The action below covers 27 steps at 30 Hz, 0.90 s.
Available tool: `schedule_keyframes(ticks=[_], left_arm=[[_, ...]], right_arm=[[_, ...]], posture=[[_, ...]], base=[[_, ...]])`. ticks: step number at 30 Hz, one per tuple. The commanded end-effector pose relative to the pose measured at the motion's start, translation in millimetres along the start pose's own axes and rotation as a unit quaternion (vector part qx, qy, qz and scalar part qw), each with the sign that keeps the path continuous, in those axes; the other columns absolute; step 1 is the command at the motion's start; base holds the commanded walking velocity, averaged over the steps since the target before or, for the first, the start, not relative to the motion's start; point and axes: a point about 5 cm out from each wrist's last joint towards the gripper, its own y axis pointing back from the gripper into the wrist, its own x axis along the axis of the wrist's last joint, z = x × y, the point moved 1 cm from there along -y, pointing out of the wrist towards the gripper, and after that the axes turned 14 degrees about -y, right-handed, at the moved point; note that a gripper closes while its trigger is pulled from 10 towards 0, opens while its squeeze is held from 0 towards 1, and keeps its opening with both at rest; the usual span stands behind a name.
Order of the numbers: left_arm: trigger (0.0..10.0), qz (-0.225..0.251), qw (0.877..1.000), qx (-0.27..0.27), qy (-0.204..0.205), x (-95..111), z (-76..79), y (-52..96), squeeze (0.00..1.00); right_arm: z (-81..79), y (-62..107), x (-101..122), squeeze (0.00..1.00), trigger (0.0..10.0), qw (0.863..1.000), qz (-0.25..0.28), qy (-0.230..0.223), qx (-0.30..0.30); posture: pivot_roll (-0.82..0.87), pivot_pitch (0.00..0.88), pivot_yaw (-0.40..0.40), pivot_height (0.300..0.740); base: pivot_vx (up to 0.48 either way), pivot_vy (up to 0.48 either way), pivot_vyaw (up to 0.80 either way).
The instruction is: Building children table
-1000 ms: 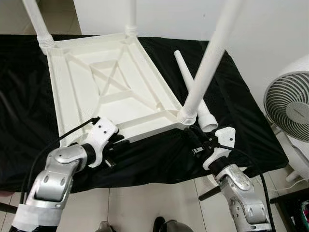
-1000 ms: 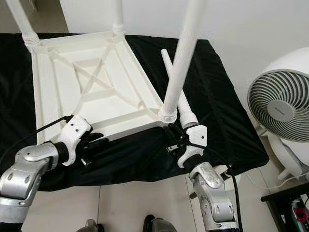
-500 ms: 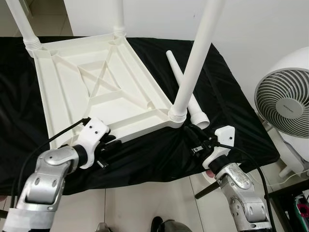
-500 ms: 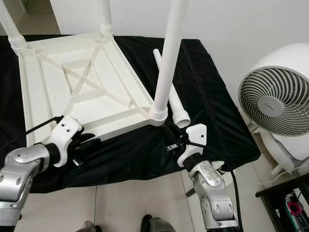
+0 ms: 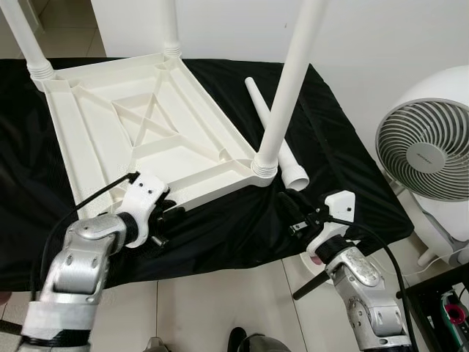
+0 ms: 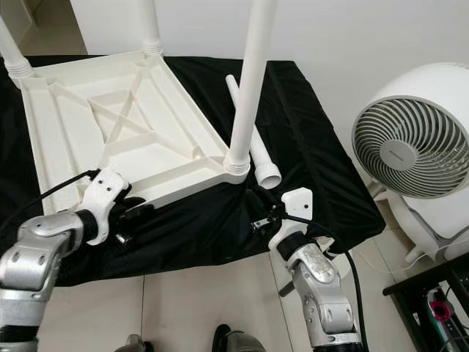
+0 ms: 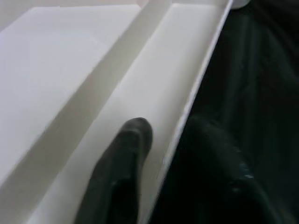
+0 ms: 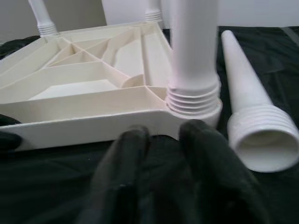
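While the upturned tabletop (image 5: 146, 139) rests on the black-draped surface (image 5: 344, 147), your left gripper (image 5: 163, 218) clamps its rim—light, stiff, slick plastic; right gripper (image 5: 293, 213) fingers part—near the screwed-in leg's base.

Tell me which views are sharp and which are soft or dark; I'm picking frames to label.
Both eye views are sharp and evenly lit; the upturned white tabletop and loose leg read clearly against the black cloth. Left wrist view is blurred, its fingers dark smears at the tabletop's rim. Right wrist view has fingers out of focus, while the screwed-in leg is fairly crisp.
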Motion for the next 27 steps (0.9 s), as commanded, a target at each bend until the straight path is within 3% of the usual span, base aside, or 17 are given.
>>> schedule_keyframes(ticks=[1, 3, 4, 5, 12, 13, 14, 17, 19, 27], left_arm=[[10.0, -0.014, 0.999, 0.05, 0.006, -0.2, -6.3, -1.6, 1.0], [10.0, -0.004, 0.999, 0.046, 0.005, 3.5, -6.9, -2.5, 1.0], [10.0, 0.004, 0.999, 0.043, 0.003, 6.2, -8.4, -2.4, 0.95], [10.0, 0.016, 0.999, 0.039, 0.001, 10.1, -9.8, -1.8, 0.0], [10.0, 0.05, 0.998, 0.028, -0.01, 20.2, -12.5, 1.0, 0.0], [10.0, 0.061, 0.998, 0.021, -0.016, 23.1, -13.0, 2.3, 0.0], [10.0, 0.061, 0.998, 0.021, -0.016, 23.1, -13.0, 2.3, 0.0], [10.0, 0.131, 0.991, -0.026, -0.034, 42.6, -11.8, 14.2, 0.0], [10.0, 0.149, 0.987, -0.044, -0.036, 47.7, -10.1, 18.3, 0.0], [10.0, 0.177, 0.981, -0.07, -0.034, 56.4, -9.9, 25.2, 0.0]], right_arm=[[2.6, 3.2, 1.4, 1.0, 10.0, 1.0, 0.003, -0.005, -0.003], [2.4, 4.3, 2.1, 1.0, 10.0, 1.0, 0.007, -0.009, -0.002], [2.4, 4.9, 2.3, 1.0, 10.0, 1.0, 0.008, -0.01, -0.003], [2.4, 5.1, 2.6, 1.0, 10.0, 1.0, 0.009, -0.01, -0.004], [3.3, 3.6, 3.3, 1.0, 10.0, 1.0, 0.012, -0.002, -0.014], [3.1, 3.0, 3.4, 0.0, 10.0, 1.0, 0.012, 0.001, -0.015], [3.1, 3.0, 3.4, 0.0, 10.0, 1.0, 0.012, 0.001, -0.015], [1.8, 2.6, 3.2, 0.0, 10.0, 1.0, 0.016, 0.0, -0.01], [1.8, 2.7, 3.0, 0.0, 10.0, 1.0, 0.016, -0.002, -0.009], [1.6, 3.7, 1.9, 0.0, 10.0, 1.0, 0.015, -0.001, -0.008]], posture=[[0.11, 0.123, -0.07, 0.74], [0.11, 0.124, -0.069, 0.74], [0.1, 0.121, -0.067, 0.74], [0.1, 0.12, -0.066, 0.74], [0.11, 0.115, -0.067, 0.74], [0.11, 0.115, -0.067, 0.74], [0.11, 0.115, -0.067, 0.74], [0.12, 0.106, -0.069, 0.74], [0.12, 0.106, -0.069, 0.74], [0.12, 0.101, -0.066, 0.74]], base=[[0.0, 0.0, 0.0], [0.0, 0.0, 0.0], [0.0, 0.0, 0.0], [0.0, 0.0, 0.0], [0.0, 0.0, 0.0], [0.0, 0.0, 0.0], [0.0, 0.0, 0.0], [0.0, 0.0, 0.0], [0.0, 0.0, 0.0], [0.0, 0.0, 0.0]])
